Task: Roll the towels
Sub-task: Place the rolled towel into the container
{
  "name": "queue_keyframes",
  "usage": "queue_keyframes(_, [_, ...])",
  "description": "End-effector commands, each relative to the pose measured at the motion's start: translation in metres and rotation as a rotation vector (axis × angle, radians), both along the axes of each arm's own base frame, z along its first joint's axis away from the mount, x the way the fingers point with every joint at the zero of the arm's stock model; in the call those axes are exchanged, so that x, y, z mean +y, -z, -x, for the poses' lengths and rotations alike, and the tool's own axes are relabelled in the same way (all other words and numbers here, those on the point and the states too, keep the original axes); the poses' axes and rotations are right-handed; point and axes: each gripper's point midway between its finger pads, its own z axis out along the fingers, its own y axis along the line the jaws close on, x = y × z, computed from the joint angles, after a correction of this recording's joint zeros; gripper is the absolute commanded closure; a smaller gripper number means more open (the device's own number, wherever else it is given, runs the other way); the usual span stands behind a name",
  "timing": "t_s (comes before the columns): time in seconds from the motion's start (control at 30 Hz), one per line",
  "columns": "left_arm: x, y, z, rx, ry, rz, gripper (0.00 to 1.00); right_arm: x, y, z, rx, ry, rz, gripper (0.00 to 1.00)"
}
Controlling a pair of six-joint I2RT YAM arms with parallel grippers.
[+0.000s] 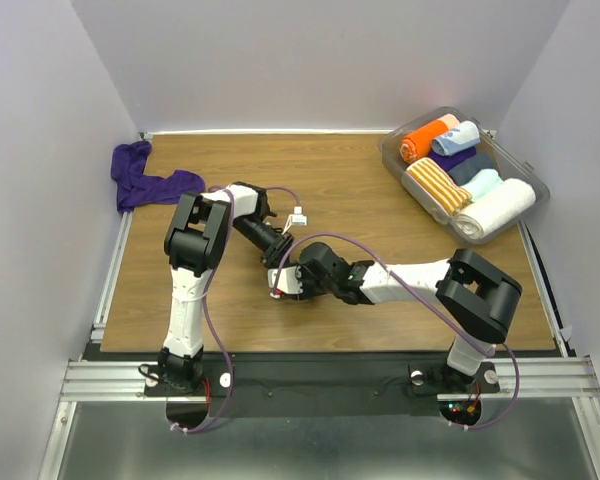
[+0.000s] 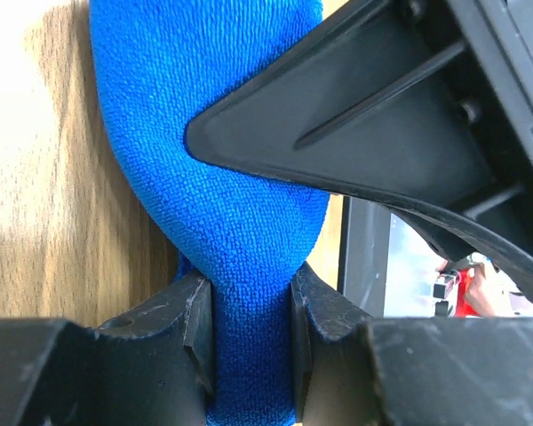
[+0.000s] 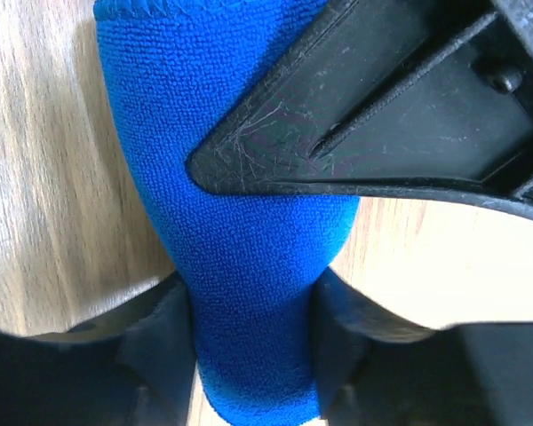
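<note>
The royal blue towel (image 2: 213,133) fills the left wrist view as a bunched strip over the wooden table, and my left gripper (image 2: 249,293) is shut on its narrowed part. In the right wrist view the same blue towel (image 3: 204,115) is squeezed between the jaws of my right gripper (image 3: 253,302). From above, the left gripper (image 1: 276,254) and the right gripper (image 1: 292,280) meet at the table's middle and hide the blue towel. The dark purple towel (image 1: 145,180) lies crumpled at the back left corner, away from both grippers.
A clear bin (image 1: 536,186) at the back right holds several rolled towels: orange, pale blue, dark, striped and white. A black wedge-shaped part (image 2: 355,115) lies across the blue towel close to the left wrist camera. White walls enclose the table.
</note>
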Motion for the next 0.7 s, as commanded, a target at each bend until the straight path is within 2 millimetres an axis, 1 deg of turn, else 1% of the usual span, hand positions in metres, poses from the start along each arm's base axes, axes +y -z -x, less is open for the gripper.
queue_keyframes(0.0, [0.014,0.029,-0.010,-0.148,0.091,-0.044,0.59,0.007,0.016,0.012,0.034,-0.035,-0.011,0.61])
queue_keyframes(0.07, [0.014,0.023,-0.016,-0.166,0.079,-0.035,0.55,0.003,0.023,0.018,0.061,-0.033,-0.007,0.68])
queue_keyframes(0.1, [0.014,0.019,-0.021,-0.181,0.069,-0.032,0.54,0.001,0.025,0.020,0.072,-0.029,-0.006,0.78])
queue_keyframes(0.13, [0.015,0.013,-0.025,-0.201,0.060,-0.029,0.53,-0.003,0.028,0.023,0.087,-0.024,-0.004,0.85])
queue_keyframes(0.17, [0.020,0.010,-0.031,-0.216,0.044,-0.030,0.51,-0.006,0.029,0.024,0.097,-0.017,-0.003,0.97])
queue_keyframes(0.2, [0.023,0.005,-0.038,-0.236,0.029,-0.031,0.50,-0.007,0.029,0.026,0.107,-0.013,-0.007,0.99])
queue_keyframes(0.23, [0.025,0.001,-0.044,-0.257,0.013,-0.033,0.50,-0.009,0.029,0.028,0.120,-0.011,-0.008,0.99])
queue_keyframes(0.27, [0.029,-0.008,-0.051,-0.286,-0.005,-0.034,0.49,-0.010,0.026,0.029,0.133,-0.007,-0.016,1.00])
queue_keyframes(0.3, [0.039,-0.011,-0.061,-0.312,-0.033,-0.056,0.47,-0.014,0.027,0.032,0.151,0.000,-0.004,0.99])
queue_keyframes(0.33, [0.043,-0.013,-0.071,-0.355,-0.048,-0.067,0.46,-0.014,0.025,0.032,0.158,0.002,-0.013,0.99])
queue_keyframes(0.37, [0.048,-0.023,-0.078,-0.395,-0.071,-0.081,0.44,-0.017,0.022,0.034,0.183,0.014,-0.010,0.99])
queue_keyframes(0.43, [0.065,-0.031,-0.097,-0.476,-0.109,-0.123,0.40,-0.024,0.019,0.034,0.220,0.046,-0.003,0.99])
queue_keyframes(0.47, [0.071,-0.043,-0.108,-0.533,-0.137,-0.140,0.37,-0.026,0.012,0.032,0.263,0.081,-0.017,0.99])
queue_keyframes(0.5, [0.077,-0.050,-0.112,-0.550,-0.156,-0.151,0.34,-0.028,0.010,0.031,0.290,0.102,-0.026,0.99])
queue_keyframes(0.53, [0.087,-0.056,-0.123,-0.584,-0.194,-0.163,0.30,-0.028,0.007,0.033,0.341,0.135,-0.050,0.99])
queue_keyframes(0.57, [0.093,-0.068,-0.129,-0.626,-0.223,-0.167,0.23,-0.028,0.003,0.032,0.369,0.161,-0.071,0.99])
queue_keyframes(0.6, [0.100,-0.074,-0.135,-0.642,-0.258,-0.175,0.21,-0.031,0.001,0.033,0.407,0.188,-0.075,0.99])
queue_keyframes(0.63, [0.105,-0.079,-0.142,-0.665,-0.298,-0.177,0.16,-0.031,-0.008,0.025,0.423,0.223,-0.108,1.00])
queue_keyframes(0.67, [0.115,-0.092,-0.148,-0.702,-0.341,-0.181,0.02,-0.030,-0.012,0.027,0.471,0.264,-0.137,0.99])
